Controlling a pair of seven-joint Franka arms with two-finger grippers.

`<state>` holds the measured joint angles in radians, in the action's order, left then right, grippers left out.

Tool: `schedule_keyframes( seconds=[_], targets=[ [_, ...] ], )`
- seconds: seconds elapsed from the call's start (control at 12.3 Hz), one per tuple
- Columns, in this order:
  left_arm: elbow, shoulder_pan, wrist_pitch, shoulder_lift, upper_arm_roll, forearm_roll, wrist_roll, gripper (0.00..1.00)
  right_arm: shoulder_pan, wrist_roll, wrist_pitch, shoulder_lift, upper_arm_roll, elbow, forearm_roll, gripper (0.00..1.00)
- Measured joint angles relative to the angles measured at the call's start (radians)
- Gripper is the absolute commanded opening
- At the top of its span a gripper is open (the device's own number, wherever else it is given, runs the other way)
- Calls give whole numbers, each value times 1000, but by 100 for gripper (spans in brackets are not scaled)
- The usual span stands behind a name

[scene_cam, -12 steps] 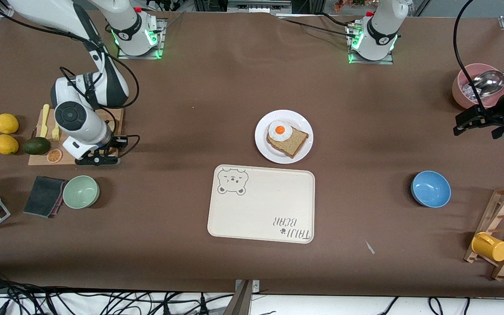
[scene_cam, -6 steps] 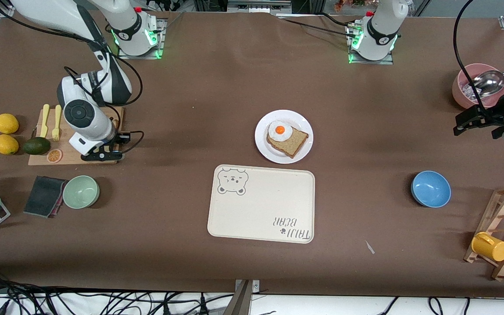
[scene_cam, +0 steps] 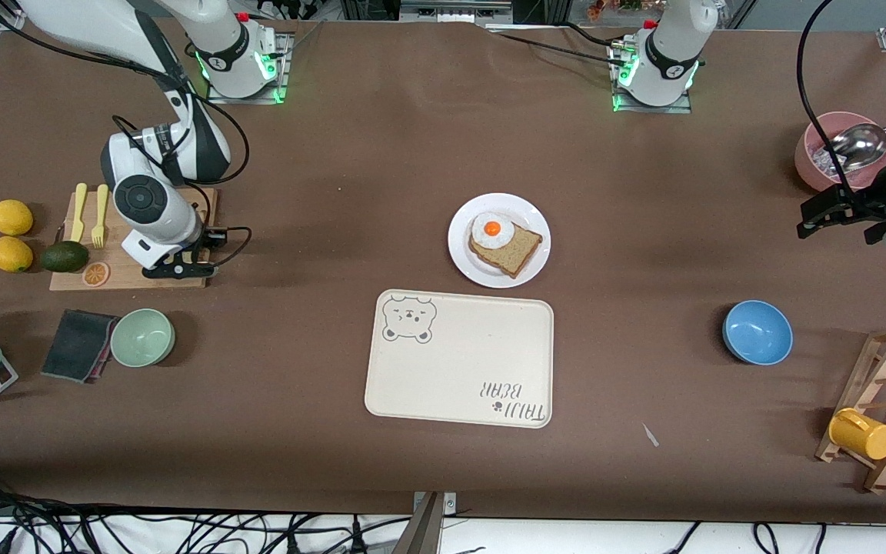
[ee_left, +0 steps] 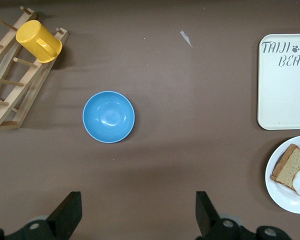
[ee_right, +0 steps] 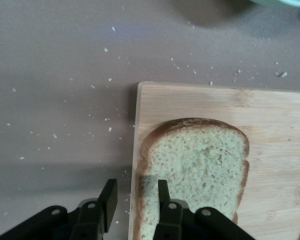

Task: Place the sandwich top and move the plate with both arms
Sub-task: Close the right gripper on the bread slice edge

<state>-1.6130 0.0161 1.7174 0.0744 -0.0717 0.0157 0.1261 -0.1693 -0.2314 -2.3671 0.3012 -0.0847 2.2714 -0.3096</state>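
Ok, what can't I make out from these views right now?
- sandwich top: in the front view it is hidden under the right arm; in the right wrist view one end is cut off by the picture's edge and the open right hand.
- plate: in the left wrist view it is partly cut off by the edge.
- pink bowl: in the front view its contents are mostly covered by the metal scoop.

Bare table between cutting board and plate

The cream tray reads "TAIJI BEAR" beside a pawprint.
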Motion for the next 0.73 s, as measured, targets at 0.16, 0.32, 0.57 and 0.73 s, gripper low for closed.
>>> schedule_keyframes(
  seconds=[0.16,0.32,0.57,0.73],
  targets=[
    [0,0,0,0,0,0,0,100,0,0,-3,0,-3,7,-3,40],
    [0,0,0,0,0,0,0,100,0,0,-12,0,-3,14,-3,34],
    [0,0,0,0,0,0,0,100,0,-1,-21,0,-3,24,-3,26],
    [0,0,0,0,0,0,0,100,0,-3,-22,1,-4,25,-3,19]
  ],
)
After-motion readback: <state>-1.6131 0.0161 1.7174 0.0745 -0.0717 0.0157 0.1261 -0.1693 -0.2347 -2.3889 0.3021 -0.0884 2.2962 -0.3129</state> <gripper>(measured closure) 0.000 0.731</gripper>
